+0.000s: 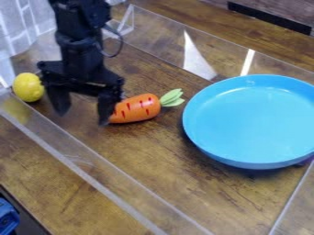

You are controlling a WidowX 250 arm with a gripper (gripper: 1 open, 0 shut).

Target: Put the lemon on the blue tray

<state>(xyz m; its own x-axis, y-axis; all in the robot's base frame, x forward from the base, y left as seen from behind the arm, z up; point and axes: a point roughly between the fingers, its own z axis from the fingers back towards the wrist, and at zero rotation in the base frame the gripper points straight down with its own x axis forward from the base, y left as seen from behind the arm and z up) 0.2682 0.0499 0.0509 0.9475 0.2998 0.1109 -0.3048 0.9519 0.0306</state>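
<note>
Well apart: blue tray [252, 119] bare, lemon [28, 87] on table [147, 174].

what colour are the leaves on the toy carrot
Green, on the orange toy carrot, clearest in the camera view.

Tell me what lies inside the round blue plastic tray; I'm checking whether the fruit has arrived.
Nothing: the round blue plastic tray shows only bare blue floor. The small yellow lemon sits on the wooden table far left. The tabletop beneath the tray is hidden.
</note>
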